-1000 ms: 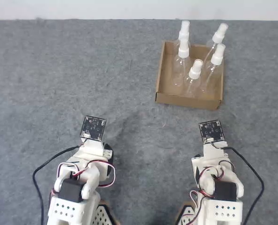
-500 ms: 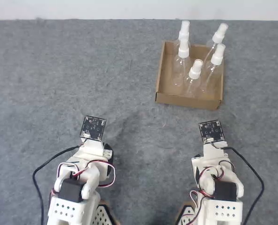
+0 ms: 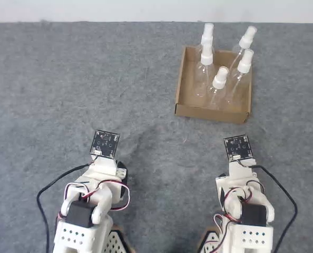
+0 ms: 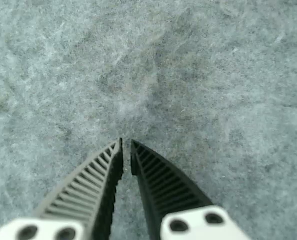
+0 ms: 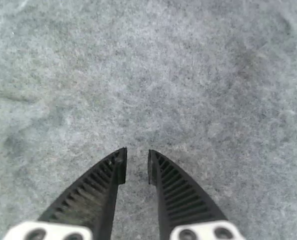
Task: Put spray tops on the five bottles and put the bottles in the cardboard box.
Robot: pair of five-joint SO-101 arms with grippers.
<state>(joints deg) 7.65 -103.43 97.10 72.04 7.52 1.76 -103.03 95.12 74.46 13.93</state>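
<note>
The cardboard box [image 3: 185,84] sits at the far right of the grey felt table. Several clear bottles stand upright inside it, each with a white spray top, such as those at the back [image 3: 207,30], the right [image 3: 245,60] and the front [image 3: 220,77]. Both arms are folded back at the near edge, well short of the box: the left arm [image 3: 93,197] and the right arm [image 3: 242,203]. My left gripper [image 4: 127,144] points down at bare felt, shut and holding nothing. My right gripper [image 5: 136,153] also hangs over bare felt, shut but for a narrow slit, and holds nothing.
Grey felt [image 3: 82,79] covers the whole table, with a pale wall along the far edge [image 3: 93,10]. Cables loop beside each arm base, one of them on the left [image 3: 43,197].
</note>
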